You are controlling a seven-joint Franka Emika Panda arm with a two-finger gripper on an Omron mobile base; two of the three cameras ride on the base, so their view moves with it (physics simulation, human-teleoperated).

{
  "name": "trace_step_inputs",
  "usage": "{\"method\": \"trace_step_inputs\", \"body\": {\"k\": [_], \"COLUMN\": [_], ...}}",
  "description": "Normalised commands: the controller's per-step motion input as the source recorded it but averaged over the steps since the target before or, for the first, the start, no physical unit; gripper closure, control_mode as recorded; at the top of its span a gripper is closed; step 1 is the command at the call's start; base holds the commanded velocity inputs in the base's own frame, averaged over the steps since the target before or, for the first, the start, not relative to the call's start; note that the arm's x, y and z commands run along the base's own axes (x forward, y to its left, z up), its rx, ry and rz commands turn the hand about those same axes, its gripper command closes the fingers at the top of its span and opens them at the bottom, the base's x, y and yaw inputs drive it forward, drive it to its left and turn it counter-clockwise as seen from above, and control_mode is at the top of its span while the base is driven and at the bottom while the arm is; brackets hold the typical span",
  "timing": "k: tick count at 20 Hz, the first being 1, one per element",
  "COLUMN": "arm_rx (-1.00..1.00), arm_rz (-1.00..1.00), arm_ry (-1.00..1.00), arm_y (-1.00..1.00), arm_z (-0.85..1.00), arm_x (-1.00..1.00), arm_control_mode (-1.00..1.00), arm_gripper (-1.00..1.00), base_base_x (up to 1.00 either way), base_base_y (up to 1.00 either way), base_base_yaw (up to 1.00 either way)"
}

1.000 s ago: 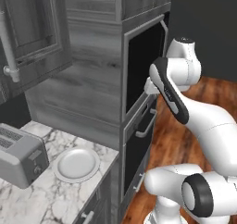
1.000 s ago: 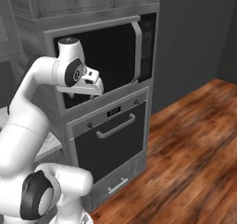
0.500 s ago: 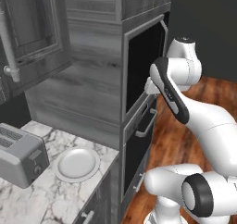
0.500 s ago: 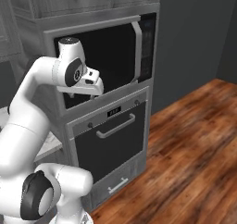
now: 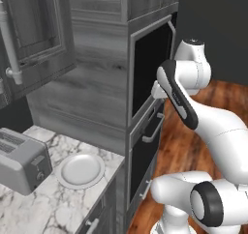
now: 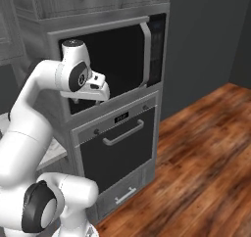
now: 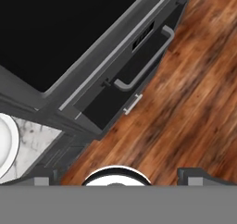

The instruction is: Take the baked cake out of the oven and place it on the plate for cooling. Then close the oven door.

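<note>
The oven (image 6: 119,118) is the grey steel unit with a small display and two knobs, below the black-glass unit. Its oven door (image 6: 115,155) stands shut, with the silver bar handle (image 6: 122,132) across its top. The baked cake is hidden. The round white plate (image 5: 80,170) lies bare on the marble counter beside the toaster; its edge also shows in the hand view (image 7: 4,144). My gripper (image 6: 94,94) hangs open and holds nothing, in front of the black glass above the oven door (image 7: 111,105). It points down at the floor.
A silver toaster (image 5: 22,163) stands on the marble counter (image 5: 58,204) left of the plate. The large black-glass unit (image 6: 110,55) sits above the oven, and a drawer (image 6: 125,196) below it. Wooden floor (image 6: 196,162) spreads to the right.
</note>
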Motion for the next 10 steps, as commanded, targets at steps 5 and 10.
{"method": "trace_step_inputs", "body": {"k": [5,10], "arm_rx": [0.00,0.00], "arm_rz": [0.00,0.00], "arm_ry": [0.00,0.00], "arm_y": [0.00,0.00], "arm_z": [0.00,0.00], "arm_x": [0.00,0.00], "arm_control_mode": [1.00,1.00], "arm_gripper": [-1.00,-1.00], "base_base_x": [-0.38,-0.32], "base_base_y": [0.00,0.00], "base_base_yaw": [0.00,0.00]}}
